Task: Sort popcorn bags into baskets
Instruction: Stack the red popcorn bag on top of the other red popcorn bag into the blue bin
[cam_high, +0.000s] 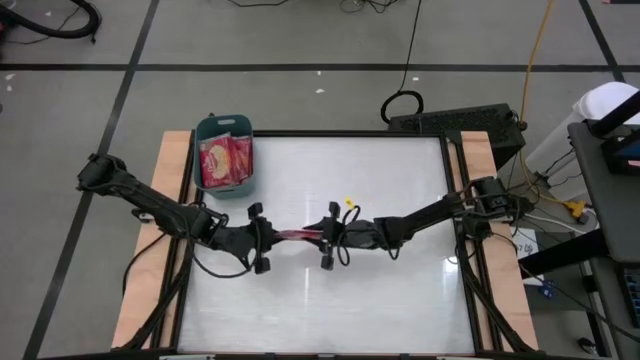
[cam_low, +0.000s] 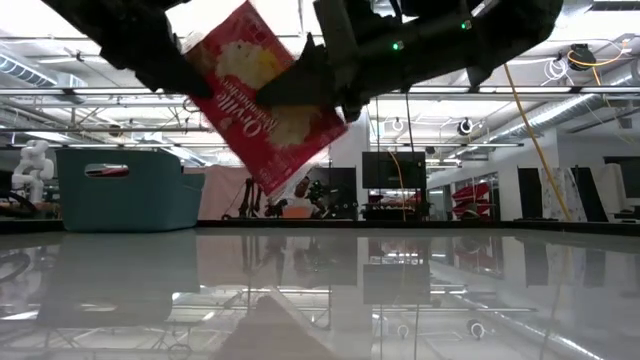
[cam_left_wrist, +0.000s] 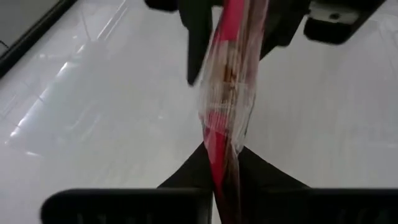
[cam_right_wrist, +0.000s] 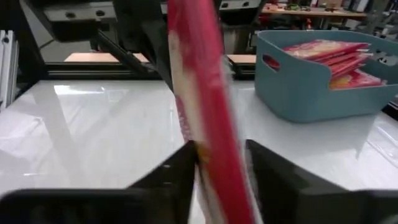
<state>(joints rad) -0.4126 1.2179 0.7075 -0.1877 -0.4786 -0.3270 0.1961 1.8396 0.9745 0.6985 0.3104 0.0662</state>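
One red popcorn bag (cam_high: 298, 235) hangs on edge over the table's middle, between my two grippers. In the low view the bag (cam_low: 265, 95) is tilted and shows its yellow picture face. My left gripper (cam_high: 270, 239) is shut on the bag's left end. My right gripper (cam_high: 323, 238) comes from the right; its open fingers stand close on either side of the bag's right end (cam_right_wrist: 211, 143). The teal basket (cam_high: 225, 130) stands at the far left with several red bags (cam_high: 225, 162) in it. My left gripper pinches the bag's left end (cam_left_wrist: 219, 168) between its two fingers, one on each face. The fingers come from the table's left, slanting a little downward. The bag is lifted clear of the table, on edge and tilted. My right gripper: whether its fingers (cam_right_wrist: 186, 171) touch the bag's faces I cannot tell.
The basket (cam_right_wrist: 298, 93) sits against the table's far left corner, its bags (cam_right_wrist: 336, 53) lying up to the rim. Wooden strips (cam_high: 172, 190) and dark frame rails border the white table top on the left and right.
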